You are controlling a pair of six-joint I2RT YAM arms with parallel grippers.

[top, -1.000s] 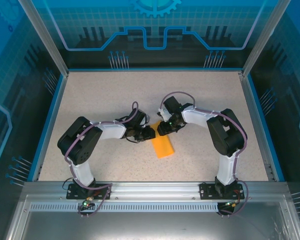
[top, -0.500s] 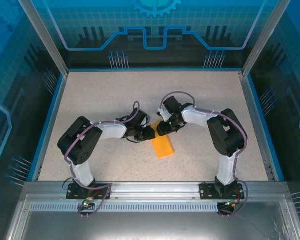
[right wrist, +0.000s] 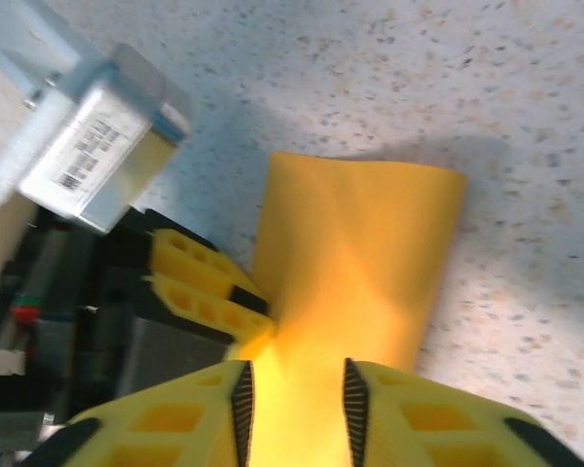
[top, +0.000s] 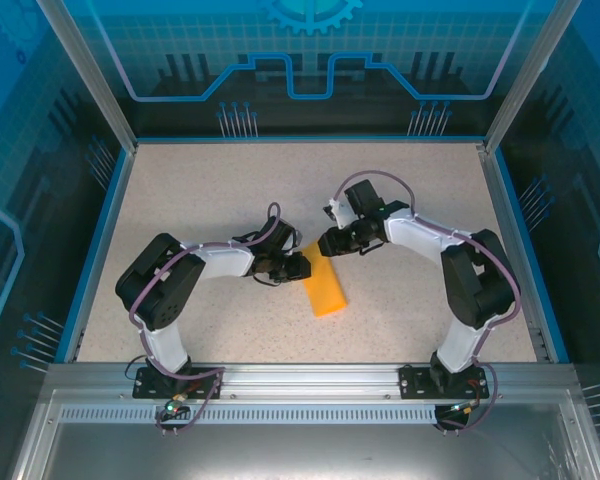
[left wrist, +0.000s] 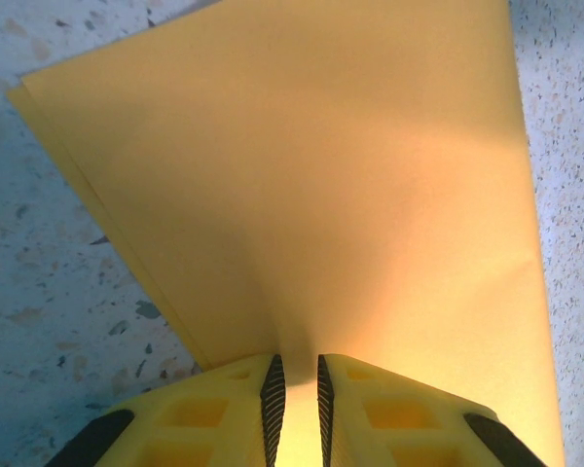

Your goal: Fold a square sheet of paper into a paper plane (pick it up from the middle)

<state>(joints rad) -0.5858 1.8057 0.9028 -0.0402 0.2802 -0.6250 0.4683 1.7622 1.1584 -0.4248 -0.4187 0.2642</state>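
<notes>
The sheet of paper [top: 325, 291], folded to a narrow orange-yellow strip, lies on the speckled table [top: 200, 190] a little toward 6 o'clock from its middle. Its long edges run from about 11 o'clock to 5 o'clock.

The left gripper [top: 298, 268] comes in from 9 o'clock and is clamped on the strip's long edge near the 11 o'clock end. In the left wrist view its black pads [left wrist: 273, 384] stand almost together with the paper [left wrist: 302, 175] pinched between them. From there the paper's left edge shows as two stacked lines (layers lying on each other) and its right edge runs straight and clean.

The right gripper [top: 326, 243] reaches in from 3 o'clock over the strip's 12 o'clock end. In the right wrist view its fingers [right wrist: 241, 394] straddle the paper [right wrist: 355, 253] with a visible gap, and I cannot tell whether they press on it. The left gripper [right wrist: 236, 306] meets the paper at 9 o'clock there. The short free end is slightly bowed and throws a shadow on the table.

Bare tabletop spreads widely toward 12, 3 and 9 o'clock, out to the blue rim [top: 300, 139]. Toward 6 o'clock there is less room before the arm bases.
</notes>
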